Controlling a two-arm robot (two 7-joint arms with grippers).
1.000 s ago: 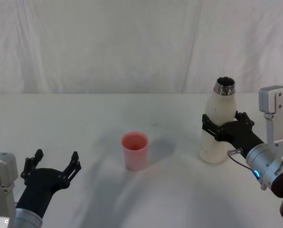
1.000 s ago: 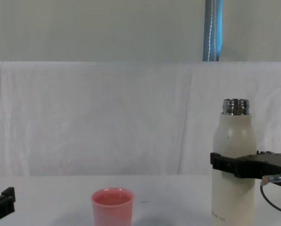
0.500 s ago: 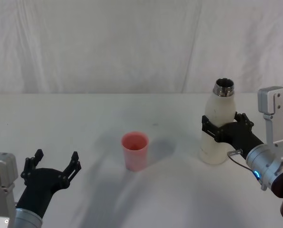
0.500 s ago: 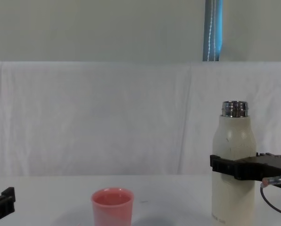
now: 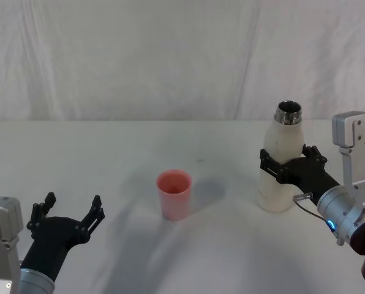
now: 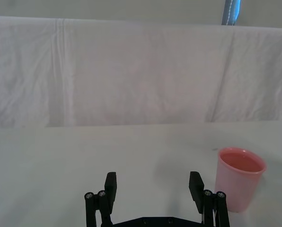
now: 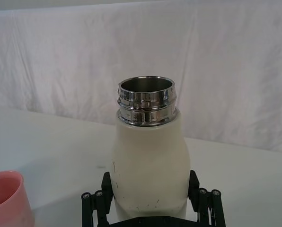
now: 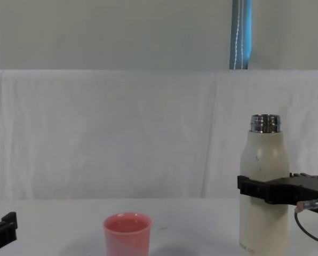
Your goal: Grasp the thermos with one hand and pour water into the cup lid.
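1. Thermos (image 5: 281,164): tall cream-white bottle, upright on the right side of the surface (image 5: 139,141). Its steel threaded neck is open at the top, with no cap on it. In the chest view its base is cut off by the lower edge, so contact with the surface cannot be confirmed there; in the head view it appears to stand on the surface.

2. Right end effector (image 5: 291,167): black, reaching in from the right and clamped around the thermos at about mid-height. One finger lies on each side of the body, both pressed against it, as the right wrist view confirms.

3. Cup lid (image 5: 174,194): small pink cup, upright near the middle of the surface, rim up. It stands well apart from the thermos, to its left.

4. Left end effector (image 5: 68,215): black, low at the near left of the surface, fingers spread wide with nothing between them. It sits near the cup lid but apart from it, not touching.

5. Backdrop (image 5: 170,55): wrinkled white cloth hanging behind the surface.
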